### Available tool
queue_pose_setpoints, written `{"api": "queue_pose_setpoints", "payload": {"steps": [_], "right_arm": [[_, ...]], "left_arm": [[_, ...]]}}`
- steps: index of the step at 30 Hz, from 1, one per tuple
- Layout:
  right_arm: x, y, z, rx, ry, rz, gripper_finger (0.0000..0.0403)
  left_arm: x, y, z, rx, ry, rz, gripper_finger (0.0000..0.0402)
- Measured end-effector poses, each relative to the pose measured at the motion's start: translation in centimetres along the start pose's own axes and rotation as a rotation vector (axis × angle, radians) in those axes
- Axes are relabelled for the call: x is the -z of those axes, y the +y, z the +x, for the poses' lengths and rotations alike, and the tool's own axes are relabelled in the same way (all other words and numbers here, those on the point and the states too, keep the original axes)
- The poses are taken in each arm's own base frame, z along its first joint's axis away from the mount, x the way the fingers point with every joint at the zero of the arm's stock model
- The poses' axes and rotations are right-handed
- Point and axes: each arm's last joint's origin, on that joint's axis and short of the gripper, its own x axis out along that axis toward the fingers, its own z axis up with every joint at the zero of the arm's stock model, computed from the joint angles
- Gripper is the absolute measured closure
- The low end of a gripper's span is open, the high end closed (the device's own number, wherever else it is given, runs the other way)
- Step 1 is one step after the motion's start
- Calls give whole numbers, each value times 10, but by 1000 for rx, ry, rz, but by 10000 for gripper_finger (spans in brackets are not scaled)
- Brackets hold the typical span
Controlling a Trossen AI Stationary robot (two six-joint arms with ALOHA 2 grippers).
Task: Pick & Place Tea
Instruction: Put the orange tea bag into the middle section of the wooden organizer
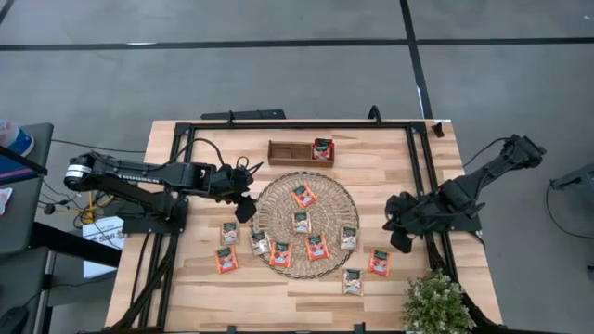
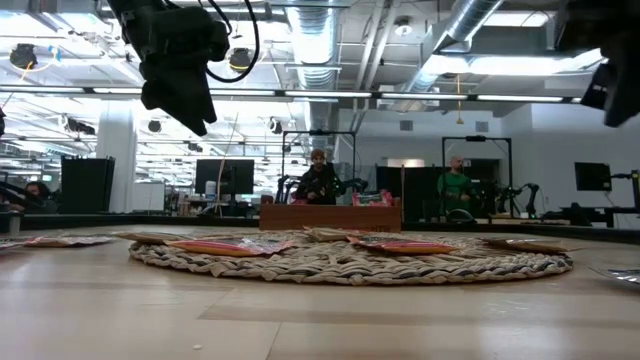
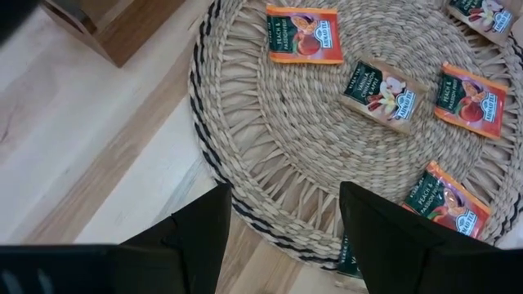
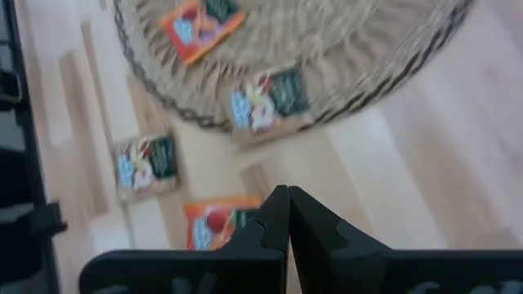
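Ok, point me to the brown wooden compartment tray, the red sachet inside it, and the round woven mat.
Brown wooden compartment tray (image 1: 284,151): high view, on its bare left compartment.
Red tea sachet in the tray (image 1: 322,149): high view, sachet's middle.
Round woven mat (image 1: 276,198): high view, bare weave near its left rim.

overhead, table-level and wrist views, sharing woven mat (image 1: 305,224)

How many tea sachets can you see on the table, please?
11 sachets: one in the tray, six on the mat, two left of it, two right. The left gripper may hide more.
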Motion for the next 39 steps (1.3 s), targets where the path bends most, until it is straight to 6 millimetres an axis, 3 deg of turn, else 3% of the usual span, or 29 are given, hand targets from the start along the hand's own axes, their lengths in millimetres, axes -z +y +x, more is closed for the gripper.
{"api": "queue_pose_setpoints", "payload": {"steps": [6,25,39], "right_arm": [[1,4,11,-31,139,6,387],[3,16,56,36,383,6,180],[5,24,97,90,438,-51,164]], "left_arm": [[0,0,0,-2,-1,-3,179],[0,0,0,-3,-2,12,179],[0,1,0,-19,-10,17,179]]}}
